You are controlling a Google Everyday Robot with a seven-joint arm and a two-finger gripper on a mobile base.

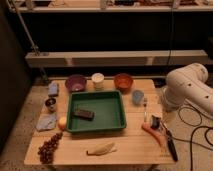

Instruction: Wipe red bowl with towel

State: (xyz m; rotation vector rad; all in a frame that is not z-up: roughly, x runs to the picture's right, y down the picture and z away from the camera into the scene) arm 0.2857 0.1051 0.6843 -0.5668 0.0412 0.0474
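Wooden tabletop (131, 143). White arm (187, 90) folded at its right edge. Green tray (107, 110) in the middle, dark block (83, 114) inside. Red bowl (123, 81) at the back edge, right of a white cup (98, 80), apart from the arm. Grey-blue towel (46, 121) crumpled at the left, near the tray. Pincer (156, 122) high at the right side, just beside a carrot (151, 133); how wide it stands, cannot tell.

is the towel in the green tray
No, the towel lies on the table left of the green tray; the tool is near the table's right edge.
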